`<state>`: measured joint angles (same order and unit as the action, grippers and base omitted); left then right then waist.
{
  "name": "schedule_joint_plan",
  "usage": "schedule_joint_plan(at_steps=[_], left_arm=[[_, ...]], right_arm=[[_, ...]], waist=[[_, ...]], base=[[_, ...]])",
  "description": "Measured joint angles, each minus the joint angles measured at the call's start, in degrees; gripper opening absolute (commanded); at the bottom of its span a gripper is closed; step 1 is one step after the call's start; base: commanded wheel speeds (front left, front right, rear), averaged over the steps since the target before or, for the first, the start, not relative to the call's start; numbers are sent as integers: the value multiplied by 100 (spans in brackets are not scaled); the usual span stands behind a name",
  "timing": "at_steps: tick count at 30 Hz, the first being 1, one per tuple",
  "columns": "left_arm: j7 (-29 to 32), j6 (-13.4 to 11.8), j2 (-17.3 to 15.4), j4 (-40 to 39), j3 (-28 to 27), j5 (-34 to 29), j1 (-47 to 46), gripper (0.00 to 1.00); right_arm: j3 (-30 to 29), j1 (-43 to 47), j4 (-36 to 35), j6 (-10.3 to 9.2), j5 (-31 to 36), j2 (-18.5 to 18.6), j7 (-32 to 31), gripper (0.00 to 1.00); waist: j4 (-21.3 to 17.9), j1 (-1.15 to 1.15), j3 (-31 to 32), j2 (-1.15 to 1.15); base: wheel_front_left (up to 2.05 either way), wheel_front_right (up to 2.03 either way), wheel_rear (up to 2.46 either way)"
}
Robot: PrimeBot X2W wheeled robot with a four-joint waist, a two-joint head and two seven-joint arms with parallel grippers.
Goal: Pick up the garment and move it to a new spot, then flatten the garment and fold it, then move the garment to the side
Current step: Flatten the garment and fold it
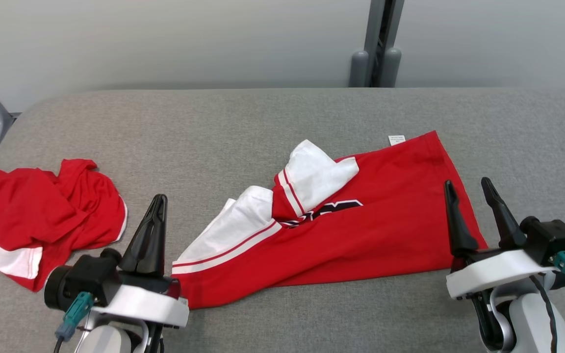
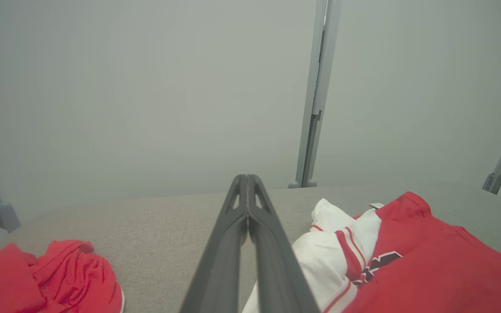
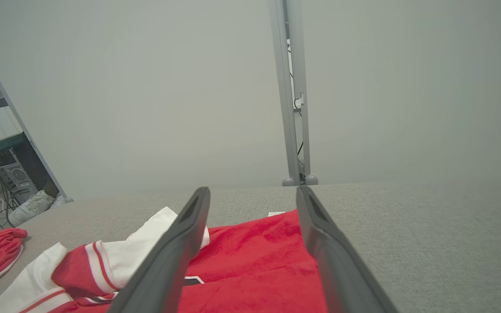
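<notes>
Head: garment (image 1: 361, 230) lies spread mid table (image 1: 263, 122), white sleeve flopped over the print. Left gripper (image 1: 160, 198) pressed together, empty, by its near-left corner. Right gripper (image 1: 466, 182) spread at its right edge
Left wrist: fingers (image 2: 233, 243) closed on nothing, garment (image 2: 429, 269) to their right
Right wrist: fingers (image 3: 176, 248) spread, garment (image 3: 255, 256) seen between them

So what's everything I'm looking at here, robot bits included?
Spread garment: one, red with white sleeves, table's middle.
Crumpled garment: one, red and white, table's left end.
Label: one, white, spread garment's far edge.
Table: one, grey, under both garments.
Post: one, grey, behind the table.
Left end effector: one, dark, shut, by spread garment's near-left corner.
Right end effector: one, dark, open, at its right edge.
</notes>
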<state>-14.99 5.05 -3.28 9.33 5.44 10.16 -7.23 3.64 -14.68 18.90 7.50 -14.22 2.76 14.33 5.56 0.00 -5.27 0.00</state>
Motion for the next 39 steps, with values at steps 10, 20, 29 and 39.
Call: schedule_joint_plan(at_steps=[10, 20, 29, 39], left_arm=[[0, -33, 46, -176, -8, 316, 582, 100], [0, -126, 48, -86, 131, 381, 563, 100], [0, -7, 36, 754, 425, 285, 563, 100], [348, -57, -127, 1756, 520, 168, -250, 100]], right_arm=[[41, 255, -56, 0, -97, -1, 33, 100], [111, 265, -42, 0, -130, -2, 31, 100], [279, 260, 9, 0, -148, -3, -20, 100], [268, 151, -81, 0, -96, -2, -70, 100]], waist=[[251, 0, 191, 0], [233, 0, 246, 0], [33, 0, 246, 0], [-227, 0, -176, 0]], base=[[0, 0, 0], [0, 0, 0], [0, 0, 0], [0, 0, 0]])
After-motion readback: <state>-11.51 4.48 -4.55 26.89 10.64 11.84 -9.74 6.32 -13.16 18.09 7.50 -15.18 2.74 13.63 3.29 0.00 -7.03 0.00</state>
